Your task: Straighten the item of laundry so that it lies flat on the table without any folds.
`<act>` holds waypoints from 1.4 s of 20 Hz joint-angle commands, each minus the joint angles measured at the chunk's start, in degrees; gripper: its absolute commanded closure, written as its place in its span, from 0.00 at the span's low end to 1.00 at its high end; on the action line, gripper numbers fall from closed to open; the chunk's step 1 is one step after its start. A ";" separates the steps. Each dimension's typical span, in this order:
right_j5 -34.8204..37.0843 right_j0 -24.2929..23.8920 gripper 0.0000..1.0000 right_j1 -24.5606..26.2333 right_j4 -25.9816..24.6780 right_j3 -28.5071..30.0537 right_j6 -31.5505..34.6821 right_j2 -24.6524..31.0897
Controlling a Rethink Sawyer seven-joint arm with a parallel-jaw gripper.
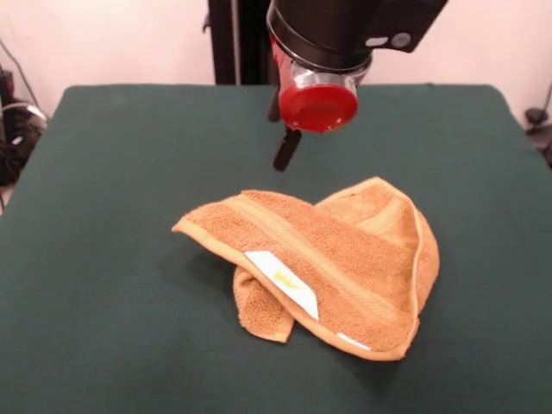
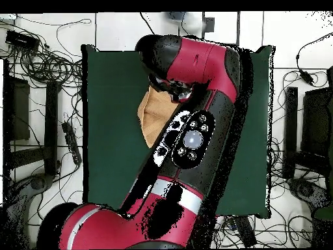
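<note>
The item of laundry (image 1: 332,259) is an orange-tan towel lying crumpled right of the middle of the green table (image 1: 103,259). It is folded over itself, with a white label (image 1: 282,280) showing on the upturned near edge and a tucked flap beneath it. My gripper (image 1: 286,148) hangs below the arm's red end cap (image 1: 317,105), above the table just behind the towel's far edge and not touching it. In the overhead view the arm covers most of the towel (image 2: 151,117); only one tan part shows beside it on the table (image 2: 110,130), and the gripper is hidden.
Green cloth lies bare all around the towel. Cables and dark equipment (image 2: 45,117) crowd the floor beside the table, with more gear (image 2: 309,130) on the other side. Wires (image 1: 15,129) also show at the left edge of the front view.
</note>
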 commanded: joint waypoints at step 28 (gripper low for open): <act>-4.08 0.34 0.00 9.00 -0.05 -20.34 1.75 6.76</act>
